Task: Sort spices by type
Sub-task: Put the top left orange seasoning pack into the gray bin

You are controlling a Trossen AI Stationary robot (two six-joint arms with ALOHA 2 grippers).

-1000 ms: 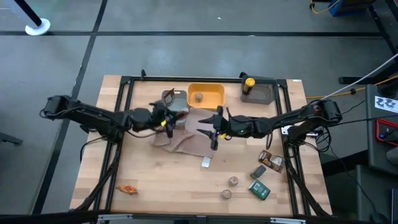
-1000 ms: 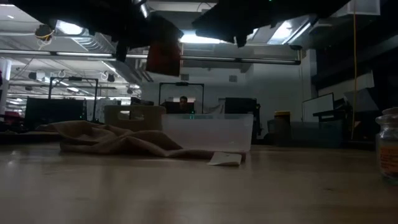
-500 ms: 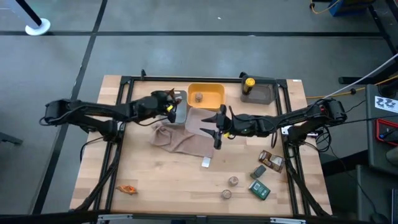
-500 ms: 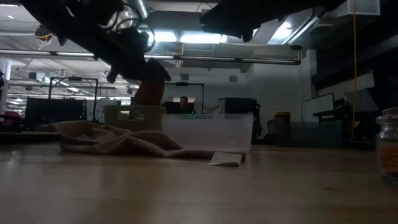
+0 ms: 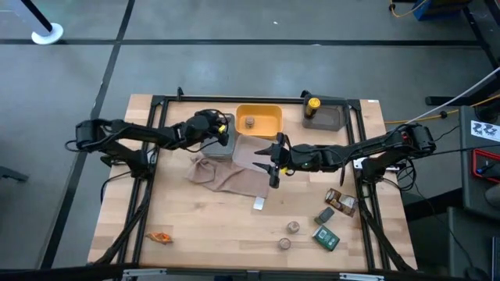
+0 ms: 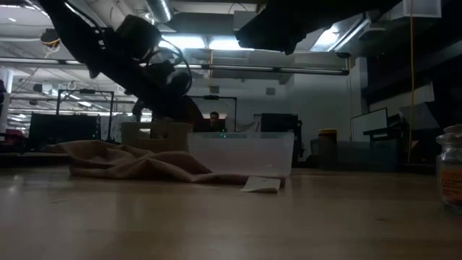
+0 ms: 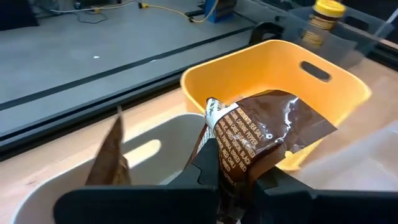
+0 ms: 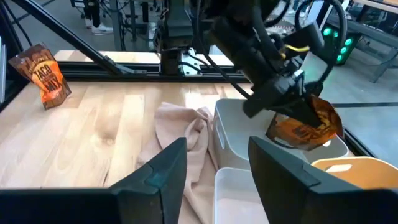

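Left hand (image 7: 231,186), crinkled foil packet (image 7: 258,134)

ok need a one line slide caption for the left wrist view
Left gripper shut on a brown foil packet, held over the grey tray beside the yellow tray.

You have three trays in a row along the upper edge of the table (image 5: 195,226) in the high view: one tray (image 5: 226,134) upper left of centre, a second tray (image 5: 258,119) just right of it, a third tray (image 5: 326,117) further right with the bottle (image 5: 312,104) in it. A fourth tray (image 5: 251,150) sits below the first two, touching the cloth (image 5: 230,176). The left tool (image 5: 219,129) holds a packet (image 7: 258,134) over the first tray. The right tool (image 5: 273,162) hangs at frame centre. Boxes (image 5: 326,236), jars (image 5: 293,227) and packets (image 5: 341,200) cluster lower right; one packet (image 5: 159,236) lies lower left
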